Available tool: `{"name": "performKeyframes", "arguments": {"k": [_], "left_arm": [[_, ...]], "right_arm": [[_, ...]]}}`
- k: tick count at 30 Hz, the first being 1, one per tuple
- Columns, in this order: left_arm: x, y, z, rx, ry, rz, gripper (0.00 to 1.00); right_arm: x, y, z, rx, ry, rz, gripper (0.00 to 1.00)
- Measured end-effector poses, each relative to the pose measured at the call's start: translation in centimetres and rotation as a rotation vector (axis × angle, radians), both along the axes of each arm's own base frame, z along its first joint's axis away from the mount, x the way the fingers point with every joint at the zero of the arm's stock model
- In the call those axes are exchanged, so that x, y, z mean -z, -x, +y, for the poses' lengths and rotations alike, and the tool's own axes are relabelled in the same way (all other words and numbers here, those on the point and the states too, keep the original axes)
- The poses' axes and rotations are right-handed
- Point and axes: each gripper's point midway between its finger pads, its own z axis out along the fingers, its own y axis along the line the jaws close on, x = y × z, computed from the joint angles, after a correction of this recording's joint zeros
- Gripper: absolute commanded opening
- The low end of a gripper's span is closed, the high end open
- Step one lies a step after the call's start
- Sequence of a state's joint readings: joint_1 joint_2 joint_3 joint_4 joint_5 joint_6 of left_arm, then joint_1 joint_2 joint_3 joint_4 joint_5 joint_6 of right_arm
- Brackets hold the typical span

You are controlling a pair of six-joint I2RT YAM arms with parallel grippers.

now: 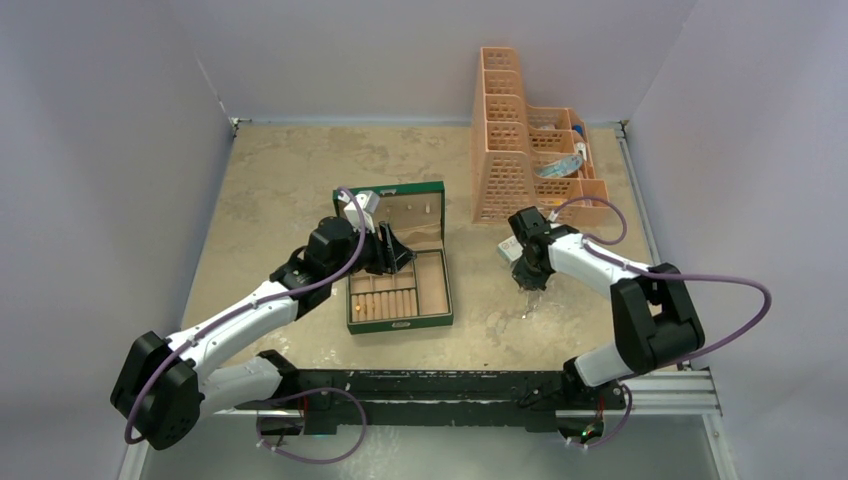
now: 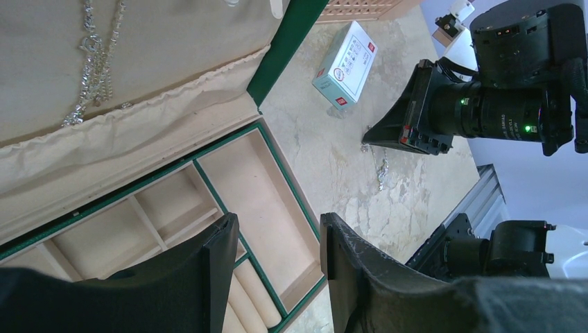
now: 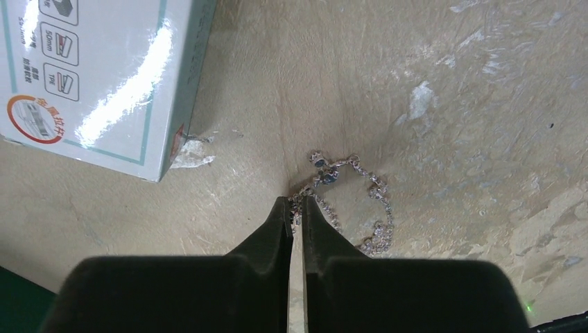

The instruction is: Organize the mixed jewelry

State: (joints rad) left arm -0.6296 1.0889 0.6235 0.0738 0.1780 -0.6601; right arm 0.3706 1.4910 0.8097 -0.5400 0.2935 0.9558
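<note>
On the bench (image 3: 451,83) beside the card box (image 3: 90,76), my right fingers (image 3: 283,220) pinch one end of the silvery chain (image 3: 371,187), likely limp and slippery; my left fingers (image 2: 222,257) gape empty.

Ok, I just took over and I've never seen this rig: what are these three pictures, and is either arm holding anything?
These are two robot arms bolted at the near edge of a table, each ending in a two-finger gripper. The wide picture is from a fixed camera above and behind them; the other two are from a camera on each wrist, so the dark shapes at the bottom are that arm's own fingers. On the table: an open green jewelry box, a silvery chain in its lid, a white card box, and an orange rack at the back. The left gripper hangs open over the box's compartments, holding nothing. The right gripper is down at the table, pinched shut on one end of a loose chain; the rest lies on the surface.
</note>
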Motion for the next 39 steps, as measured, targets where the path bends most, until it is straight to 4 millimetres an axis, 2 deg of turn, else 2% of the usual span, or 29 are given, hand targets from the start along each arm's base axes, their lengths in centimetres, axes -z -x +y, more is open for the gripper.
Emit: {"name": "performKeyframes", "arguments": {"k": [8,14,19,28,32,35,39], "left_arm": [[-0.1,0.3,-0.3,0.022,0.008,0.006,0.46],[-0.3,0.8,-1.0,0.071,0.031,0.009,0.46],[-0.3,1.1,-1.5,0.099,0.047,0.019,0.46],[0.4,1.4,-2.6,0.151,0.061,0.057,0.46],[-0.2,1.1,-2.9,0.150,0.079,0.067,0.46],[-1.4,0.6,-3.3,0.141,0.100,0.066,0.46],[-3.2,-0.3,-3.7,0.129,0.129,0.052,0.46]], "right_arm": [[-0.9,-0.3,0.2,0.005,-0.021,-0.037,0.00],[-3.5,-1.1,0.7,0.025,-0.070,-0.137,0.00],[-4.7,-1.4,0.8,0.043,-0.095,-0.181,0.00],[-8.1,-1.8,1.9,0.037,-0.195,-0.294,0.00],[-9.2,-2.0,3.0,-0.040,-0.243,-0.322,0.00],[-10.4,-2.5,3.9,-0.115,-0.265,-0.344,0.00],[-13.5,-3.9,5.0,-0.231,-0.287,-0.416,0.00]]}}
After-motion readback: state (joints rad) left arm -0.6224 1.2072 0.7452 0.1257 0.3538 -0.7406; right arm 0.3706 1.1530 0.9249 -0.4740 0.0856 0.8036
